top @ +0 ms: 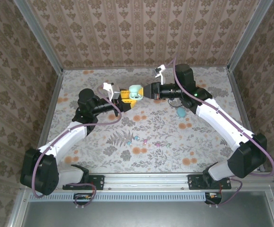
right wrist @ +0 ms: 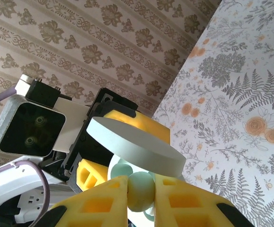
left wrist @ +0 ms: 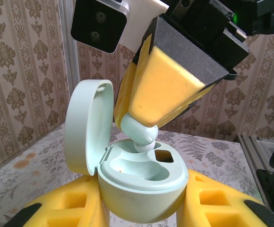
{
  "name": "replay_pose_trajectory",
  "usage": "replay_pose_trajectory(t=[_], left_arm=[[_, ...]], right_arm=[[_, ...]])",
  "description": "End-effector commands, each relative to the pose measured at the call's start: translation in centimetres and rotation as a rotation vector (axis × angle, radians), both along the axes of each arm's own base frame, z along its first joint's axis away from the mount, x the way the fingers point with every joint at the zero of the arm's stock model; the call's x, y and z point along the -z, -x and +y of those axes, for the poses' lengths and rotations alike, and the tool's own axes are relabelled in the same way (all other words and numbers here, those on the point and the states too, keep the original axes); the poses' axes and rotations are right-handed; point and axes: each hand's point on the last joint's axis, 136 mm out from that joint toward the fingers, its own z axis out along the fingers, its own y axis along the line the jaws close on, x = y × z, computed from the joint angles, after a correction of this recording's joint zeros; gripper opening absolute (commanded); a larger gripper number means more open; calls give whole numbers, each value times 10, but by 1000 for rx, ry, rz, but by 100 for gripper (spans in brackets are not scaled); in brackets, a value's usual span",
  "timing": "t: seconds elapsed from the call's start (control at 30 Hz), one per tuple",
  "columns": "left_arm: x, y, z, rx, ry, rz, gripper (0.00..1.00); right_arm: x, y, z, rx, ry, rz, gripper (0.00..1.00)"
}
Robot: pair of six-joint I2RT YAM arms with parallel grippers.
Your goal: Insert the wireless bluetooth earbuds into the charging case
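Your right gripper (left wrist: 138, 124) reaches in from the right with its yellow foam-padded fingers (left wrist: 165, 80) pressed together on a small pale mint plastic earbud (left wrist: 141, 135). The earbud's rounded end sticks out below the fingertips, and its lower tip sits at the mouth of a socket in the pale mint egg-shaped plastic charging case (left wrist: 141, 189). It is touching the case's inner tray but not lying flush in it.

Your left gripper (left wrist: 141, 210) pinches the charging case from the left, one yellow finger on each side of the body, and holds it upright. The case's round lid (left wrist: 87, 125) stands open, hinged back on the left side in the left wrist view. In the right wrist view the lid (right wrist: 137, 146) shows as a pale disc just above the earbud (right wrist: 139, 191), with the left gripper's yellow pad (right wrist: 130, 122) behind it.

From above, you can see both grippers meeting over the far middle of the floral-printed table (top: 104, 142), with the charging case (top: 136, 91) between them and raised off the surface. A teal rounded plastic piece (top: 181, 112) lies on the table beside the right arm. About five tiny pastel bits (top: 138, 138) lie near the table's centre, too small to identify.
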Motion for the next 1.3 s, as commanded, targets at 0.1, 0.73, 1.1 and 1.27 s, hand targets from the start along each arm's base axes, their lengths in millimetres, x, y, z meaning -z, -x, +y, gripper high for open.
replay_pose_trajectory(t=[0.1, 0.73, 1.1, 1.27], left_arm=[[-23, 5, -1, 18, 34, -59, 31], [-23, 5, -1, 16, 34, -66, 31], [-23, 5, 0, 16, 33, -65, 31], [-22, 4, -1, 11, 32, -62, 31]], right_arm=[[-3, 1, 0, 1, 32, -15, 20], [1, -1, -4, 24, 67, -15, 25], [-1, -2, -5, 35, 72, -15, 31], [-7, -2, -5, 36, 57, -22, 34]])
